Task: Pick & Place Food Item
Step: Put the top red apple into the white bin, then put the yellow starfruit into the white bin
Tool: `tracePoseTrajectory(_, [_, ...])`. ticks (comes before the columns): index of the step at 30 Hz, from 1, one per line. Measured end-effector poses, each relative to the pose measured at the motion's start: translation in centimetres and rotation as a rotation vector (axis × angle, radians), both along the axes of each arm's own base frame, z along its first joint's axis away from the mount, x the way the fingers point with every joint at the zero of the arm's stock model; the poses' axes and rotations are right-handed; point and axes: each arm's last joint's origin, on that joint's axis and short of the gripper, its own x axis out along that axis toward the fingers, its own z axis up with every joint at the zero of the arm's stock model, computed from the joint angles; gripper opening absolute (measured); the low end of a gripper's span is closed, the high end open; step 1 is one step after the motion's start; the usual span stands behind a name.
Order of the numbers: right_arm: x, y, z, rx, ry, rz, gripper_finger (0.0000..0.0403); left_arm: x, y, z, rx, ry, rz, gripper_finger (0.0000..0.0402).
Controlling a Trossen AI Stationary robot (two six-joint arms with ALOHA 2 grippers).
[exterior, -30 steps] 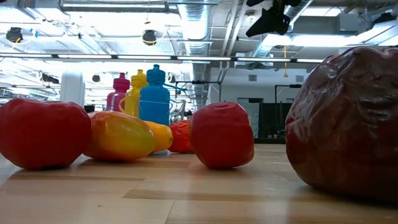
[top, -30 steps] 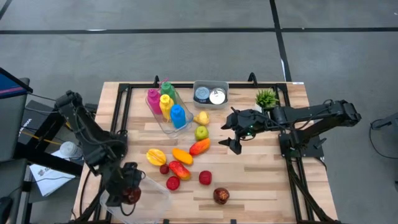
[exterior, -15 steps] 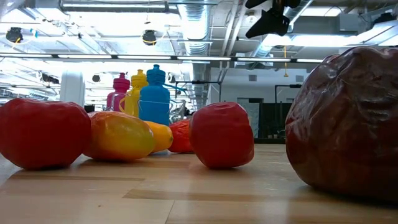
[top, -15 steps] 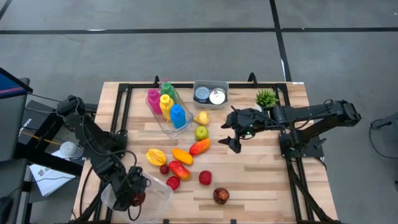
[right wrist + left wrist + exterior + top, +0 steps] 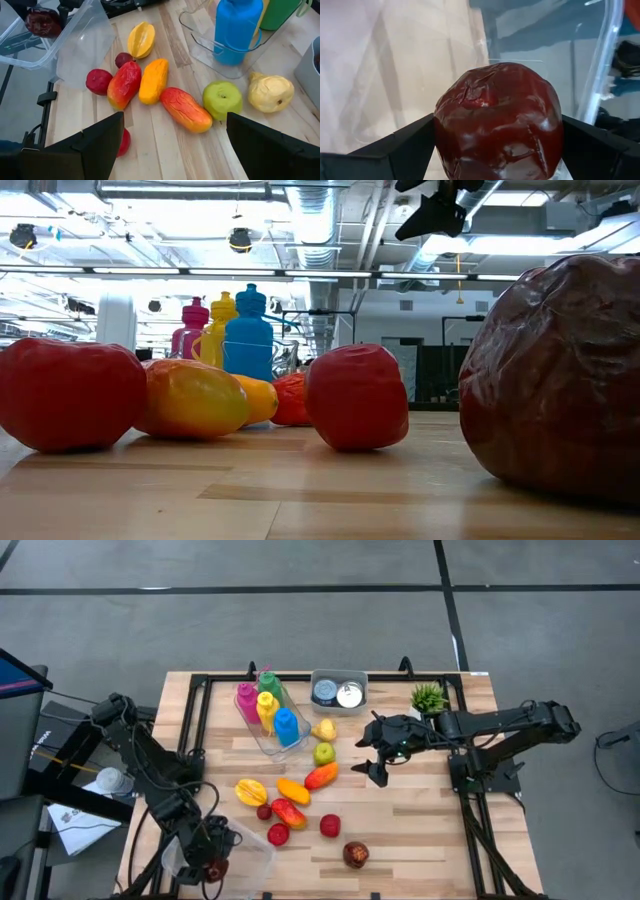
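Note:
My left gripper (image 5: 212,868) is at the table's near left corner, opening around a dark red wrinkled apple (image 5: 497,125) over the open clear plastic tub (image 5: 240,845). The right wrist view shows that apple (image 5: 37,22) within the tub's rim (image 5: 50,47). My right gripper (image 5: 372,755) hovers open above the table's middle right, right of the fruit pile, touching nothing. In the right wrist view its fingers stand wide apart (image 5: 172,145). My left gripper is letting go of the dark red apple between its two fingers (image 5: 410,145), one on each side (image 5: 442,135) at the widest part. The fingers point down into the clear tub. Whether the apple touches the tub's floor (image 5: 395,75), I cannot tell.
Loose fruit lies mid-table: a yellow starfruit (image 5: 251,791), an orange piece (image 5: 293,790), a mango (image 5: 320,776), a green apple (image 5: 323,752), a pear (image 5: 323,730), red pieces (image 5: 330,825) and another dark apple (image 5: 355,855). Bottles in a clear tray (image 5: 270,715), a grey bin (image 5: 338,690) and a plant (image 5: 430,697) stand at the far side.
My left gripper, now opening around the dark red apple, has moved a little toward the table's near edge, over the clear tub. The right arm has kept still.

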Motion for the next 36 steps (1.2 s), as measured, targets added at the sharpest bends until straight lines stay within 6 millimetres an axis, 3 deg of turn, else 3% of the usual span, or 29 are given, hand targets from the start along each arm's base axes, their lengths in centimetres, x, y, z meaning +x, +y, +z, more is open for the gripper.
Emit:
tracePoseTrajectory(13, [0.00, 0.00, 0.00, 0.000, 0.000, 0.000, 0.0340, 0.58, -0.13, 0.28, -0.002, -0.085, 0.072, 0.0362])
tracePoseTrajectory(22, [0.00, 0.00, -0.02, 0.000, 0.001, 0.001, 0.0340, 0.61, -0.07, 0.27, -0.061, 0.043, 0.220, 0.0371])
tracePoseTrajectory(27, [0.00, 0.00, -0.01, 0.000, 0.000, 0.000, 0.0340, 0.59, -0.08, 0.27, -0.069, 0.059, 0.225, 0.0397])
tracePoseTrajectory(36, [0.00, 0.00, -0.01, 0.000, 0.000, 0.000, 0.0340, 0.45, -0.21, 0.64, -0.134, 0.124, 0.239, 0.0398])
